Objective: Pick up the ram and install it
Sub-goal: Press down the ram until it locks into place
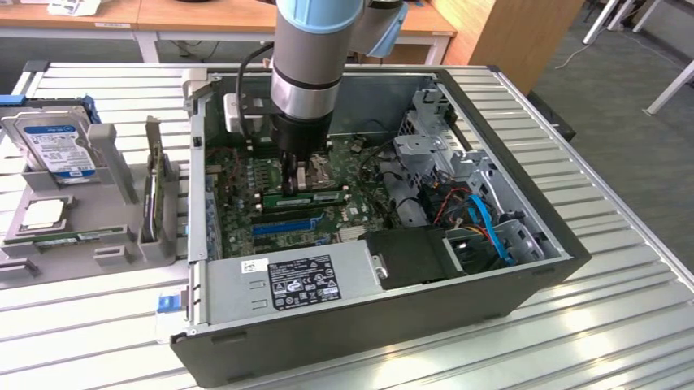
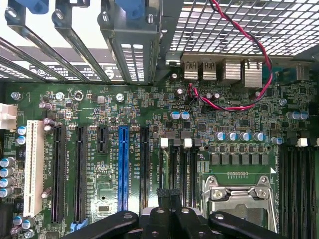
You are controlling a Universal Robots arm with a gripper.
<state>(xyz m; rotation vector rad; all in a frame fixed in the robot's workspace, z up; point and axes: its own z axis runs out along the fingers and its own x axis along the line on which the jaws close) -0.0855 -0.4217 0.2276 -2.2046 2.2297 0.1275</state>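
One arm works inside the open computer case [image 1: 509,268], its pincer [image 2: 168,219] closed narrow over the motherboard [image 2: 124,109], beside the memory slots [image 2: 182,172]. A ram [image 1: 307,199] lies seated across the board just below the pincer in the exterior view; whether the fingers touch it I cannot tell. Judgement: the stick is light, stiff and thin, fragile at chips and contacts, best held by its long edges, pressed evenly. The fingertips show at the bottom of the wrist view, and white slot latches are visible.
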